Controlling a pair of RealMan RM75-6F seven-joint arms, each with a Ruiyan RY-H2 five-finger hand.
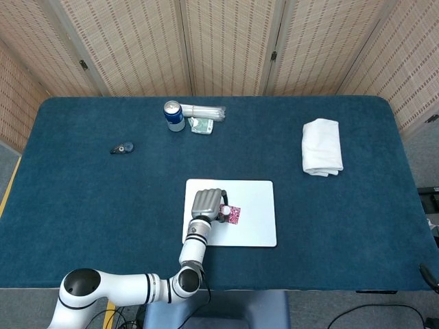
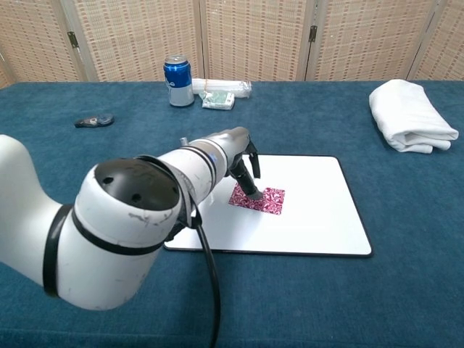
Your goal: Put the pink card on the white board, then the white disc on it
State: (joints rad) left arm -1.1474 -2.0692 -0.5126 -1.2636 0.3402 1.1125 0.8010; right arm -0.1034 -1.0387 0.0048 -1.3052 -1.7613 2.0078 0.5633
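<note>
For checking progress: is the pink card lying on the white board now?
Yes. The pink card lies flat inside the white board.

Patterned pink card [image 2: 259, 199] lies flat, mid-left on the white board [image 2: 319, 210].

**Deep blue cloth, one spot of pink**

The table [image 1: 89, 205] wears a dark teal-blue cloth, plain all over. On it lies a white board [image 2: 312, 217] with a thin black edge, and on the board a card [image 2: 264, 200] in magenta-pink with a busy white swirl pattern. The left hand [image 1: 208, 204] is pale grey with black fingertips; its arm [image 2: 109, 232] is glossy white with black bands. Far back stands a can [image 2: 177, 80], blue with a silver top. Beside it sits a small green-and-white packet [image 2: 220, 101]. A folded towel [image 1: 322, 147] is plain white. A small black thing [image 1: 123, 148] lies at the left. The screens [image 1: 226, 41] behind are beige, woven in fine stripes.
</note>
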